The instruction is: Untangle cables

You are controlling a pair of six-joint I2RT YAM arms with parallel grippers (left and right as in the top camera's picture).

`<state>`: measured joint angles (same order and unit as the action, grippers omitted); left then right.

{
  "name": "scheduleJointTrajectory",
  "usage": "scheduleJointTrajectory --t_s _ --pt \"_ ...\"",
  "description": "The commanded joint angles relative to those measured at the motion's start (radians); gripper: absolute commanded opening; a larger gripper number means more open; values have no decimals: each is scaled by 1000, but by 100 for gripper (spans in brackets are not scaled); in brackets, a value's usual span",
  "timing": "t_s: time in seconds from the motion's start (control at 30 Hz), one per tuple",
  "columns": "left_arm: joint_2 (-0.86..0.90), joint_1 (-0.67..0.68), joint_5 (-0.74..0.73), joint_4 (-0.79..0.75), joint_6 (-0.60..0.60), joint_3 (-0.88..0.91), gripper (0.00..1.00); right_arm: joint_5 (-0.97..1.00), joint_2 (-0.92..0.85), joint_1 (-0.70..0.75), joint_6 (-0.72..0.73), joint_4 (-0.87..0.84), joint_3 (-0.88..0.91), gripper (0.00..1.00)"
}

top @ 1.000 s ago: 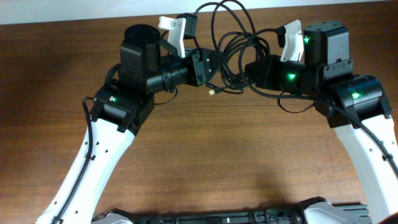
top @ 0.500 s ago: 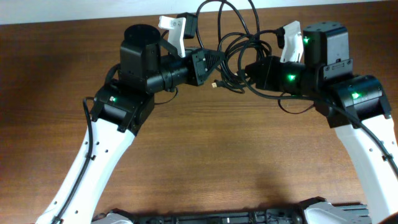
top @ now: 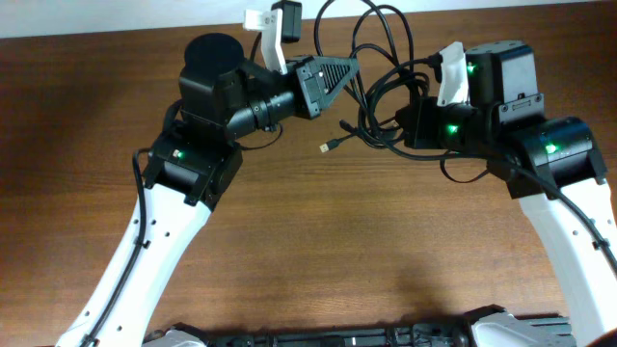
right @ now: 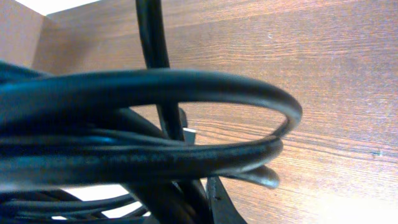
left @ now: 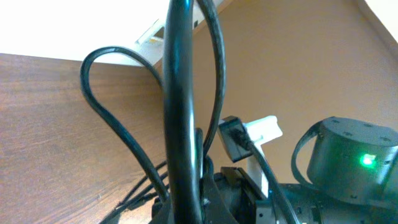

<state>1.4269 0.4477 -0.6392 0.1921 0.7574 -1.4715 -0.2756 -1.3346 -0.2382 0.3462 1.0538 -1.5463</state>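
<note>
Black tangled cables (right: 161, 158) bunch at the right gripper (top: 400, 118), grip hidden; the left gripper (top: 349, 66) is closed beside the looping cables

Table (top: 318, 241): dark brown wood, grain running 9 to 3 o'clock, fills the overhead view. Far edge at 12 o'clock, bordered by a white strip (top: 116, 10). Faint glare on the wood toward 5 o'clock. Left wrist view: tan surface (left: 298, 56) at 1 o'clock, white area (left: 56, 25) at 10 o'clock.
</note>
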Motion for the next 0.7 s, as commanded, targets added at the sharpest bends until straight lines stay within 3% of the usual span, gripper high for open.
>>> scheduleJointTrajectory --t_s 0.0,0.4,0.43,0.47,0.53,0.67 --pt "-19 -54 35 -36 13 -22 0 52 2 3 -52 34 3 4" --pt "-19 -285 34 -2 -30 -21 4 51 2 3 -114 85 3 4" --pt "-19 -299 34 23 -32 -21 23 51 2 3 -115 85 3 4" --pt "-19 -301 33 34 -32 -21 32 51 2 3 -114 84 3 4" --pt "-19 -301 31 66 -32 -21 61 51 2 3 -114 84 3 4" --pt "-19 -301 -6 135 -33 -21 90 52 2 3 -114 81 3 4"
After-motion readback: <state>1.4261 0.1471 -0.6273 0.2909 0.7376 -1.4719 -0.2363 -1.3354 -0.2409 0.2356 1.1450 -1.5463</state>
